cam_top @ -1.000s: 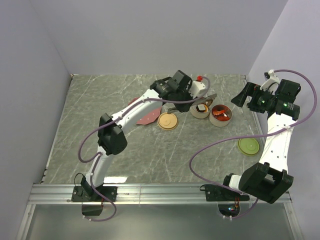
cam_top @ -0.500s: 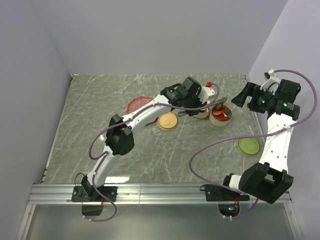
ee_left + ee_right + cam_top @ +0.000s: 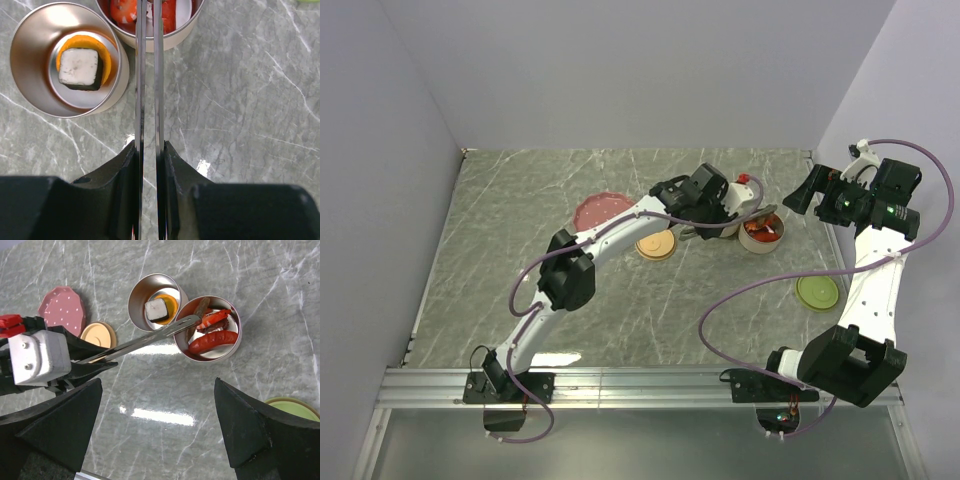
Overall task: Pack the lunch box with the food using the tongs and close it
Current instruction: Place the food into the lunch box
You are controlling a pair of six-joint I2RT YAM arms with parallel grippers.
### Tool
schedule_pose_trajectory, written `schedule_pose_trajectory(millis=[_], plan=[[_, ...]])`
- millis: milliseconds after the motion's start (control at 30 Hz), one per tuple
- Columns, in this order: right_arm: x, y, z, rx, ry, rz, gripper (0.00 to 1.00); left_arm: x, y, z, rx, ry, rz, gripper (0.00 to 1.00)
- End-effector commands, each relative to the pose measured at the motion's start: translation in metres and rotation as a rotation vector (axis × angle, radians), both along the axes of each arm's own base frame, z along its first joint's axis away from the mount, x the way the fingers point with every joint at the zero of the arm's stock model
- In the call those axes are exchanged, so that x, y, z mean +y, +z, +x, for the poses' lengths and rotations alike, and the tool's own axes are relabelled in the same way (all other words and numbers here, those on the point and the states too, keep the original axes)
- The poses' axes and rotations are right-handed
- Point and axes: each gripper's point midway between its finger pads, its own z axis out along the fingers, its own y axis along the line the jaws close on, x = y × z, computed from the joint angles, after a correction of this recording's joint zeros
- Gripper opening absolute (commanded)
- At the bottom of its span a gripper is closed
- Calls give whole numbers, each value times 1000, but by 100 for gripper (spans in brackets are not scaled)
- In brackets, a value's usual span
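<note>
Two tins (image 3: pixel 141 292), two lids (image 3: pixel 98 333), one tongs (image 3: pixel 145 339) (in left gripper (image 3: pixel 149 148))

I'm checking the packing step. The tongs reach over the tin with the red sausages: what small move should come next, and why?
Probably ease the left gripper open slightly so the tongs spread. Their tips sit over the tin holding the sausage pieces, arms pinched close together; whether a piece is pinched I cannot tell. The pink plate looks bare.

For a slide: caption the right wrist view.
Left end effector holds long grey metal tongs, tips over a round metal tin of red-orange sausages.
</note>
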Motion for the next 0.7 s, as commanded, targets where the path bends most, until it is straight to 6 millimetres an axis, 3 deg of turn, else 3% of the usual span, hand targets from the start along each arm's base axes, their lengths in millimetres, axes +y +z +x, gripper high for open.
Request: schedule_pose_trajectory(millis=[0, 233, 367, 400, 500, 633, 667], plan=[[-4, 11, 4, -43, -8, -23, 100, -13, 1, -2, -26, -28, -28, 6], [-3, 12, 3, -43, -6, -15, 100, -12, -18, -9, -10, -39, 11, 10], [-3, 14, 3, -48, -4, -16, 100, -13, -18, -9, -13, -35, 14, 25], [-3, 15, 3, -49, -4, -17, 100, -13, -14, -9, -16, -33, 10, 35], [-2, 17, 3, -52, -1, -15, 100, -15, 1, -8, -30, -28, -16, 47], [-3, 20, 3, -55, -2, -18, 100, -16, 31, -8, -51, -24, -59, 51], [-3, 21, 3, -55, -2, -20, 100, -16, 48, -9, -65, -22, -86, 51]])
